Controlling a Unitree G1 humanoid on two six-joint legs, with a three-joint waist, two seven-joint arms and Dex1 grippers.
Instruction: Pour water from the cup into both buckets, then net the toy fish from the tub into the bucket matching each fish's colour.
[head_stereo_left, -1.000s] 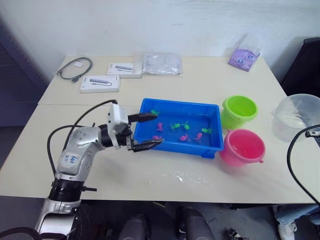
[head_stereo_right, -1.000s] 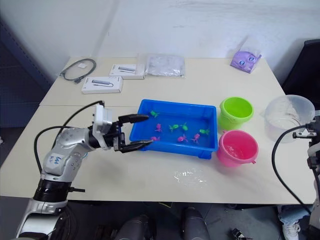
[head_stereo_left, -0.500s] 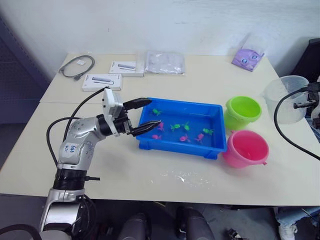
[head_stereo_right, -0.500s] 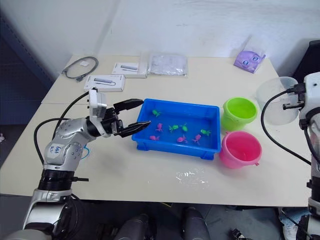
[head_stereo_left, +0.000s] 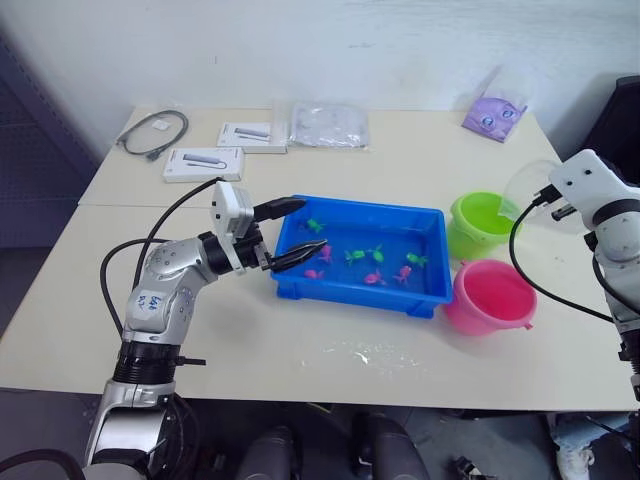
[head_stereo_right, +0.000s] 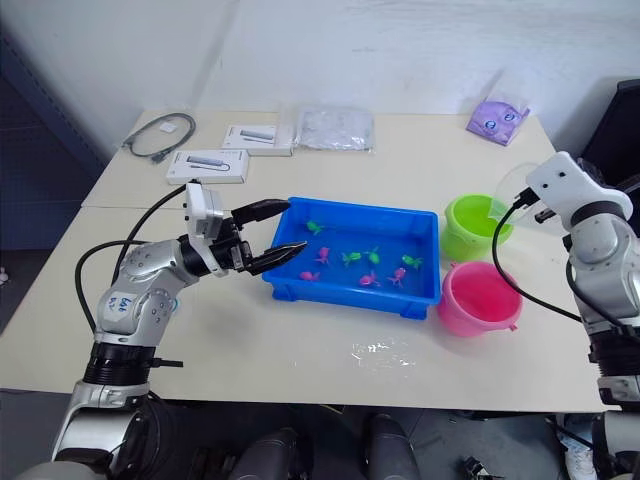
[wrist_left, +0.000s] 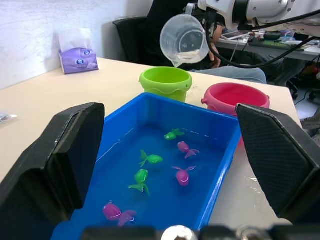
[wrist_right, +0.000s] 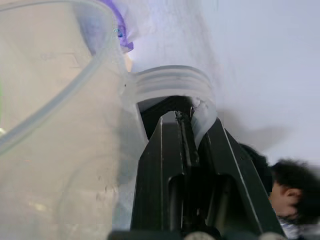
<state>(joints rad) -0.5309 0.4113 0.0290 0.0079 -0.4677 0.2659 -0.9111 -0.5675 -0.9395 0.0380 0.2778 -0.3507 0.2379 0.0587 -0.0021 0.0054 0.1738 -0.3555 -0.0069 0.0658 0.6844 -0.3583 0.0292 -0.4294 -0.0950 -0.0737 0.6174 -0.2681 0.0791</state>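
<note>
Since a second ago the cup has been carried across and tipped over the green bucket, clamped by its handle in the right gripper. Left gripper held apart at the tub. Overshoot risked: water could spill past the rim.

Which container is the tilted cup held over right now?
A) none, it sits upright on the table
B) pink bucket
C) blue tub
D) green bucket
D: the right gripper is shut on the handle of the clear cup, which is tipped with its spout over the green bucket; the pink bucket and the blue tub are off to the side of it.
</note>
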